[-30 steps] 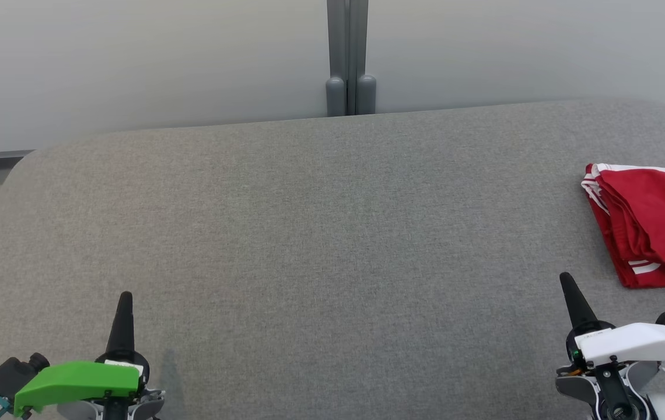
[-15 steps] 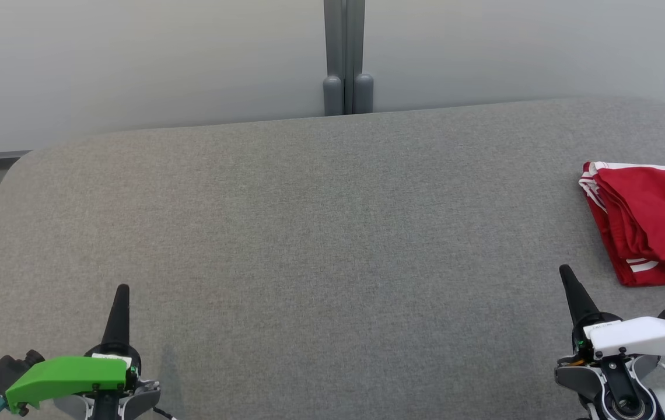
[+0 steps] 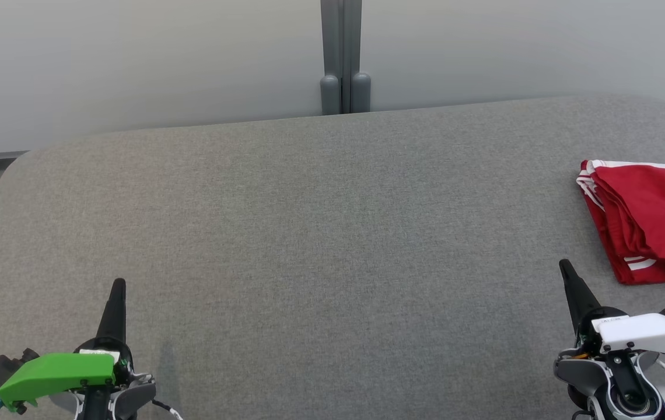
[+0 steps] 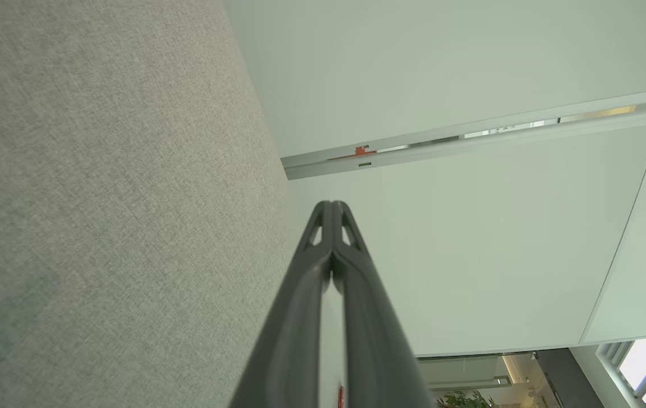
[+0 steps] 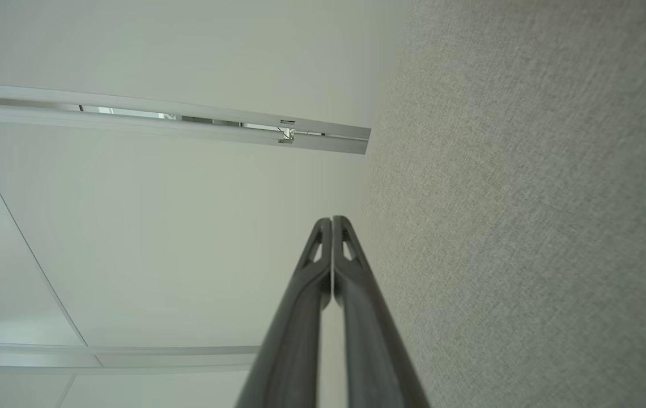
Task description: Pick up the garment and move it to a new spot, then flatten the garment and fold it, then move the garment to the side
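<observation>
Red cloth with white stripes is your target: the garment (image 3: pixel 650 221) lies folded in a thick stack at the far right of the grey fabric-covered table (image 3: pixel 309 233). It is cut off by the right edge of the head view, its layered edges face the table's middle, and a pair of short white stripes shows at its near corner. Your right gripper (image 3: pixel 566 267) sits at the lower right under its white cover (image 3: pixel 644 333). It is pressed together into one dark point, near the stack's near-left corner but apart from it, and it holds nothing. Your left gripper (image 3: pixel 118 284) sits at the lower left beneath its green cover (image 3: pixel 55 373), likewise drawn to a single point and empty. It is well apart from the garment, with a wide stretch of bare grey fabric between them. From the left wrist you see the two fingers (image 4: pixel 294 328) meeting tip to tip with nothing caught between them, the table surface along that view's left and pale wall beyond. From the right wrist you see the same mirrored, tips touching and the grey fabric along that view's right. Behind the table, pale wall panels meet at a grey post (image 3: pixel 341 58) near the middle of the far edge.
</observation>
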### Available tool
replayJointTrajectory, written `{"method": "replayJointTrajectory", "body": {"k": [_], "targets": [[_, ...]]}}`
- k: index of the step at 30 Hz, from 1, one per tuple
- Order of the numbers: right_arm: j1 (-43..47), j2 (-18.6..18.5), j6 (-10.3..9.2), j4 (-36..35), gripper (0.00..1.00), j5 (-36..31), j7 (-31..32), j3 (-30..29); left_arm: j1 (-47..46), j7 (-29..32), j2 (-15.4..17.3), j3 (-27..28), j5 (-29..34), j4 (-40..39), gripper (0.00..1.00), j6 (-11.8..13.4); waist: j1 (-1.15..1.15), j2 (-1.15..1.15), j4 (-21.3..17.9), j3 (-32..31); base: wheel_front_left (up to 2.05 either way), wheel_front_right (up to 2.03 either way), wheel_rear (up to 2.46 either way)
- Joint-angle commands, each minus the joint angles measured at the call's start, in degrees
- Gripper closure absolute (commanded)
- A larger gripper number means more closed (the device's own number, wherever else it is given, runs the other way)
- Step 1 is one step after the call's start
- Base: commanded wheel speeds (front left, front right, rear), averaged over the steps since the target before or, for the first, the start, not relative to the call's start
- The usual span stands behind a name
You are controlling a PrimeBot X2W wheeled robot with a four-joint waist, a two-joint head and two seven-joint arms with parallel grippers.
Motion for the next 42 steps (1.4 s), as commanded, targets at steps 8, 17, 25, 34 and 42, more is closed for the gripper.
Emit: {"method": "replayJointTrajectory", "body": {"k": [8,17,25,34,42], "targets": [[-1.3,0.0,0.01,0.0,1.0,4.4,0.8,-0.3,-1.5,1.1,0.0,0.7,-3.9,-0.5,1.0,-0.2,0.0,0.0,-0.2,0.1,0.0,0.0,0.0],[-1.7,0.0,0.0,0.1,1.0,8.0,1.4,-0.5,-1.8,2.0,-0.1,1.2,-7.0,-0.6,1.0,-0.2,0.0,0.0,-0.4,0.2,0.0,0.0,0.0],[-2.0,0.1,0.0,0.2,1.0,10.9,1.9,-0.6,-2.0,2.8,-0.1,1.6,-9.6,-0.6,1.0,-0.2,0.0,0.0,-0.6,0.2,0.0,0.0,0.0],[-1.9,0.1,0.0,0.2,1.0,10.8,1.9,-0.6,-1.9,2.8,-0.2,1.6,-9.4,-0.6,1.0,-0.2,0.0,0.0,-0.6,0.2,0.0,0.0,0.0],[-1.9,0.1,0.0,0.2,1.0,10.8,1.9,-0.6,-1.9,2.8,-0.2,1.6,-9.4,-0.6,1.0,-0.2,0.0,0.0,-0.6,0.2,0.0,0.0,0.0]]}}
